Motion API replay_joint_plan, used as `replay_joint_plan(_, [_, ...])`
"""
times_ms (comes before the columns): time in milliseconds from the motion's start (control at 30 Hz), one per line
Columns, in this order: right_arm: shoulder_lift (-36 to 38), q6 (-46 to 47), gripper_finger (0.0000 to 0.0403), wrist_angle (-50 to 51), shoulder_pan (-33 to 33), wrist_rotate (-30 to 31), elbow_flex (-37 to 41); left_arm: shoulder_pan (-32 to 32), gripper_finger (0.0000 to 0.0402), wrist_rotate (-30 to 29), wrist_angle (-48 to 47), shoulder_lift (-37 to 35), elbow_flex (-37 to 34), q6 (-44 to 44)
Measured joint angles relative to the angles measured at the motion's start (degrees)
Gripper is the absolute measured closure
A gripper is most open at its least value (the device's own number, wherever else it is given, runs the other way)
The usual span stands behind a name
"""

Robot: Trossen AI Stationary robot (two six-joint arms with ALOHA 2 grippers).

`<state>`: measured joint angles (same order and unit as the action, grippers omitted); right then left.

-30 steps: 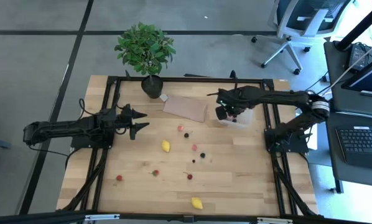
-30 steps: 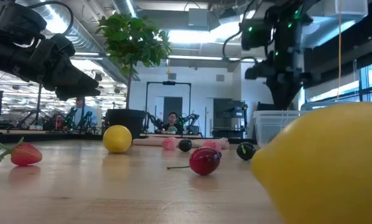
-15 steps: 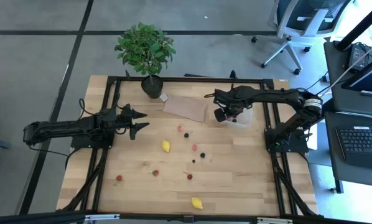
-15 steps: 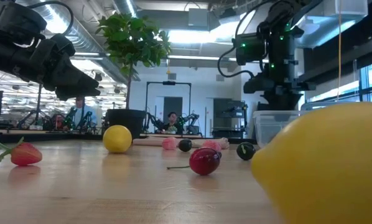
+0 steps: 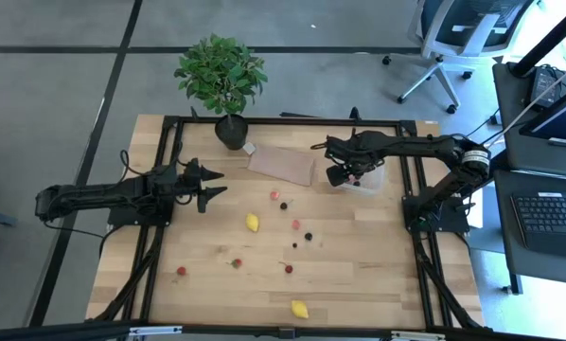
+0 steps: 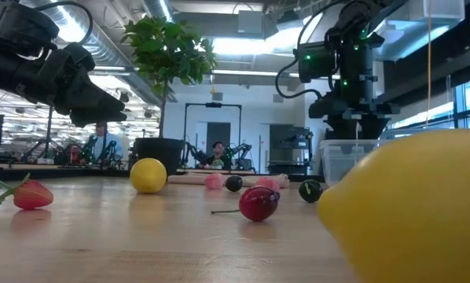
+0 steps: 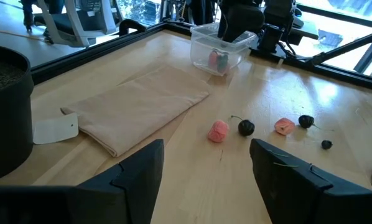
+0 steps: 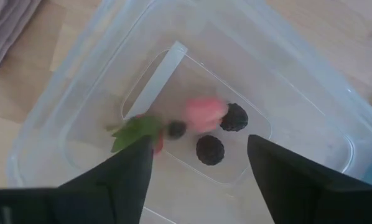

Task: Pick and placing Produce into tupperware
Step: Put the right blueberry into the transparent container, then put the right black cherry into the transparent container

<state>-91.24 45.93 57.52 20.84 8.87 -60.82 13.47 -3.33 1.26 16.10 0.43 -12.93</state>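
Observation:
The clear tupperware (image 5: 368,179) stands at the table's far right and holds a pink berry (image 8: 206,114), three dark berries (image 8: 234,117) and a red leafy berry (image 8: 139,129). My right gripper (image 8: 198,165) hovers open just above it, fingers pointing down, nothing between them. My left gripper (image 5: 214,185) waits open above the table's left side. Loose produce lies on the wood: a lemon (image 5: 253,223) mid-table, another lemon (image 5: 300,309) near the front edge, red berries (image 5: 237,263) and a dark cherry (image 5: 309,236).
A folded brown sheet (image 5: 283,163) lies left of the tub, with a white tag (image 5: 250,149) and a potted plant (image 5: 221,80) at the far edge. Black frame rails (image 5: 411,189) run along both sides. People sit in the room beyond (image 6: 101,145).
My right gripper has come down over the tupperware, and its fingers stand wider apart in the low view than half a second ago.

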Motion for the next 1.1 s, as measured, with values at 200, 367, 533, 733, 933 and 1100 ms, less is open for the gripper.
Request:
replay_joint_plan(200, [0.0,-1.5,0.0132,0.0,0.0,-0.4,0.0,0.0,0.0170,0.0,0.0,0.0,0.0,-0.3])
replay_joint_plan(367, [0.8,-3.1,0.0131,0.1,-1.3,-1.1,-2.8,0.0,0.0170,0.0,0.0,0.0,0.0,-0.3])
replay_joint_plan(533, [1.4,-9.5,0.0131,-2.1,-7.1,-3.2,-10.8,0.0,0.0170,0.0,0.0,0.0,0.0,-0.3])
replay_joint_plan(733, [1.5,-22.6,0.0131,-12.6,-18.7,-3.6,-14.0,0.0,0.0170,0.0,0.0,0.0,0.0,-0.4])
replay_joint_plan(933, [1.5,-24.2,0.0131,-23.2,-27.3,-3.3,-6.6,0.0,0.0170,0.0,-0.2,0.0,0.0,-0.6])
replay_joint_plan(1100, [1.4,-28.7,0.0131,-33.0,-31.1,-2.9,1.5,0.0,0.0170,0.0,-0.2,0.0,0.0,-0.6])
